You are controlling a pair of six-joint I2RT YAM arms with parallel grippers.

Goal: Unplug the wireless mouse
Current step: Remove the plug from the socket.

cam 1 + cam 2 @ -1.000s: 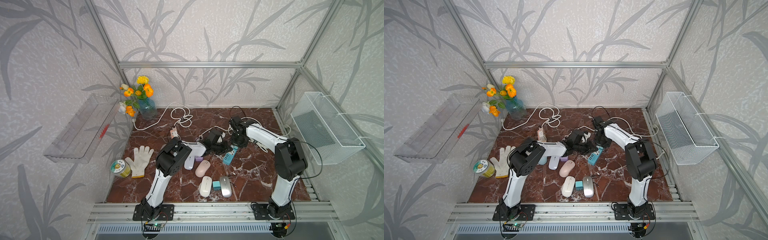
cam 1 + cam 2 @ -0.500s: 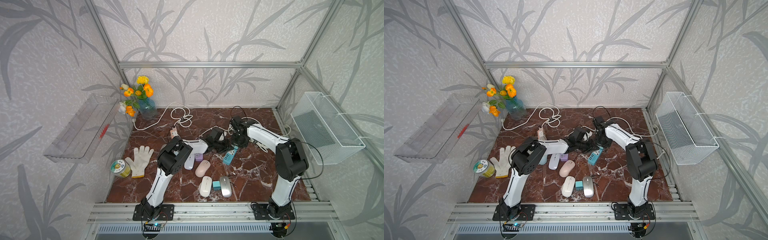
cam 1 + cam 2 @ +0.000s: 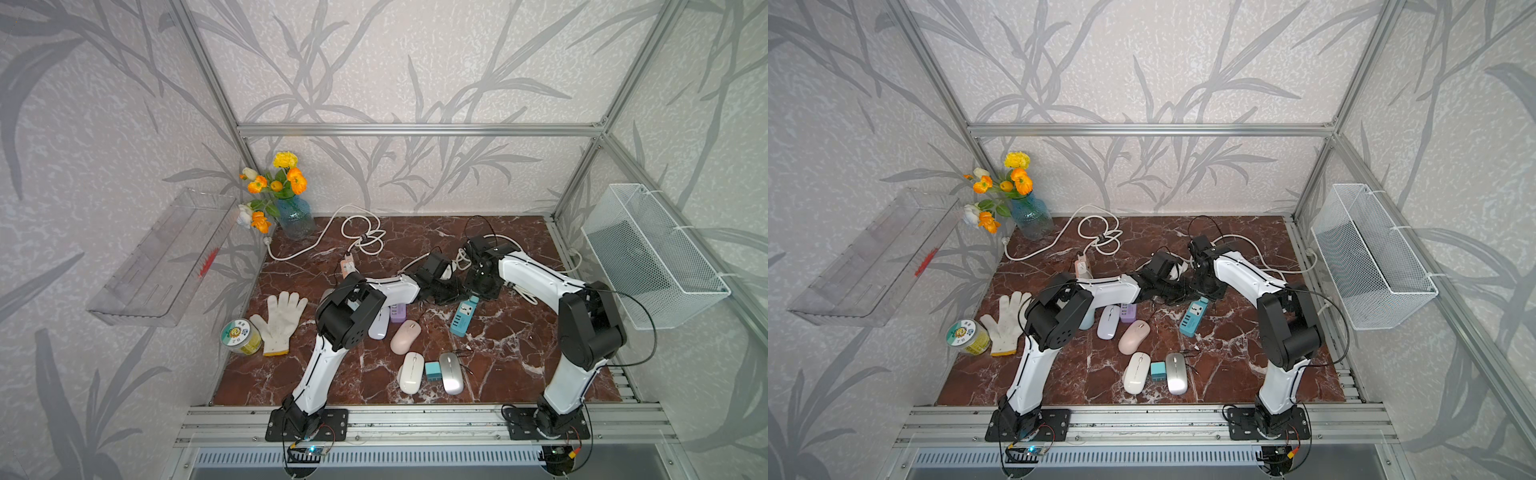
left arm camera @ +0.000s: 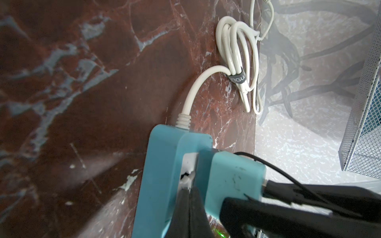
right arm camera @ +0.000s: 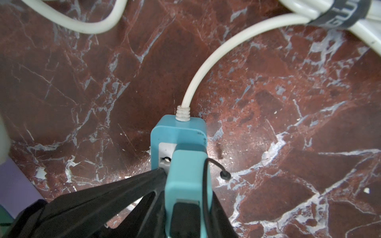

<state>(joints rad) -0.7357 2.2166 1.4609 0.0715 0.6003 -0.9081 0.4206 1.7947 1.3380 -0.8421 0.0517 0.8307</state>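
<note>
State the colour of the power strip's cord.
The cord is white; best in the right wrist view.

Left arm elbow (image 3: pixel 348 318): edged a little toward the robot's right and toward the back wall (image 3: pixel 415 174) over the last second.
Left forearm (image 3: pixel 1106 291): carried along with it, now reaching farther across the bench (image 3: pixel 519 345) toward the teal power strip (image 3: pixel 462 320).
Left wrist (image 3: pixel 436 268): sits higher in both top views than a second ago, closer to the back wall.
Left claw (image 4: pixel 188 191): pushed forward in small steps. Its closed fingers (image 4: pixel 185 212) now meet the strip's white socket face (image 4: pixel 190 160), just beside the teal adapter (image 4: pixel 233 175) plugged there.
Gap between left wrist and right arm's wrist (image 3: pixel 484 257): narrower than before. The two black housings now nearly merge in a top view.
</note>
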